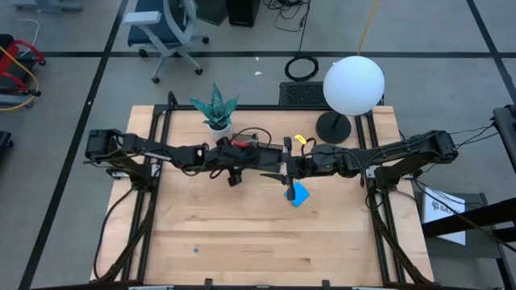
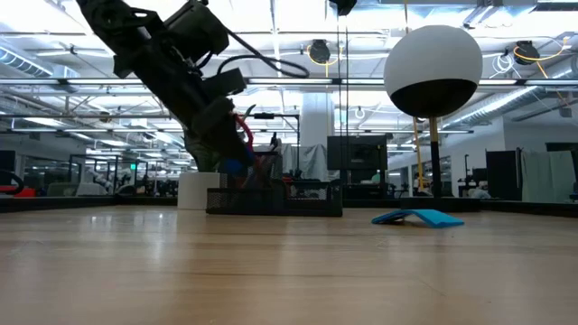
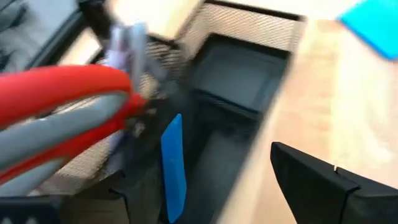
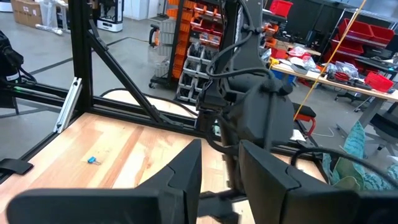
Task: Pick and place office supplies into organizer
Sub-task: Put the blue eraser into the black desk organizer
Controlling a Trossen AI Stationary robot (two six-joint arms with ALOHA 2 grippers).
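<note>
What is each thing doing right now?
Left gripper: open over the organizer.
Black mesh organizer: upright, scissors inside.
Red-handled scissors: standing in the organizer.
Bright blue square notepad: lying on the table.
Right gripper: empty, jaws slightly apart.

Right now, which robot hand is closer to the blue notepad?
Right. The right gripper hangs high above the notepad; the left gripper is farther off, over the organizer.

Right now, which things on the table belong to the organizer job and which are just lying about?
Job items:
- organizer
- red-handled scissors, at the organizer by the left gripper
- blue notepad, on the table beside the organizer
- tiny blue block, far out on the bare wood

Not part of it:
- potted plant
- globe lamp
</note>
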